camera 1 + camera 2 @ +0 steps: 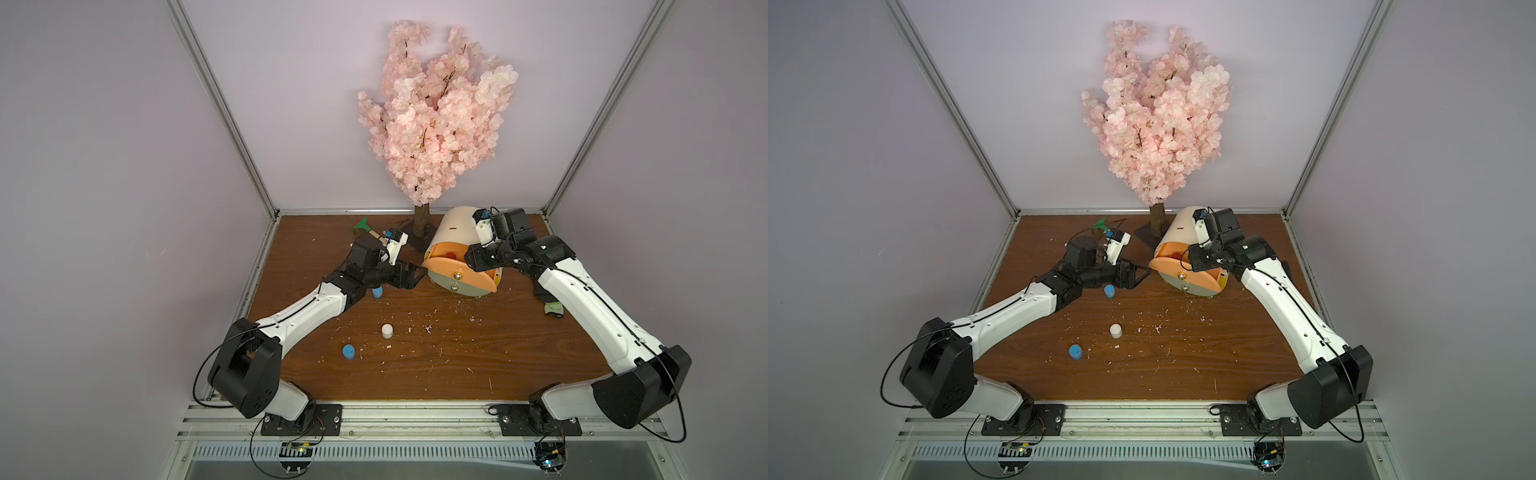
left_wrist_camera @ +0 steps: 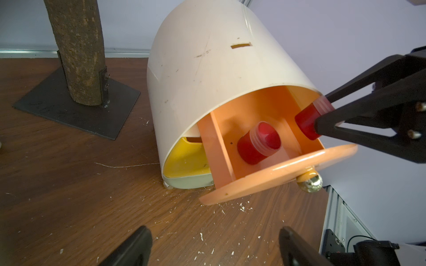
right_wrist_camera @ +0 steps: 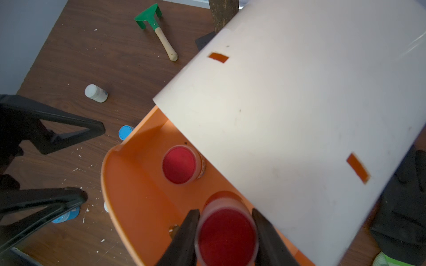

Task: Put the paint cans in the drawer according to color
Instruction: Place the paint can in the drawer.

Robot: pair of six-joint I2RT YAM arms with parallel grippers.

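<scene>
Above the orange drawer (image 2: 276,170), pulled from the cabinet (image 1: 453,241) at 1 o'clock on the tabletop (image 1: 498,353), the right end effector (image 3: 227,221) pinches a red can (image 3: 227,239) across its round wall. A second red can (image 3: 179,164) lies inside. These cans look light, rigid and slick, so a grip across the sides suits. The left end effector (image 2: 215,232) hangs spread and empty at the cabinet's 9 o'clock. A white can (image 1: 387,330) and a blue can (image 1: 349,351) stand at its 7 o'clock.

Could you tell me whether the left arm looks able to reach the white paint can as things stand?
Probably yes: the left end effector is open and empty, and the white paint can stands alone nearby, with nothing between them.
</scene>
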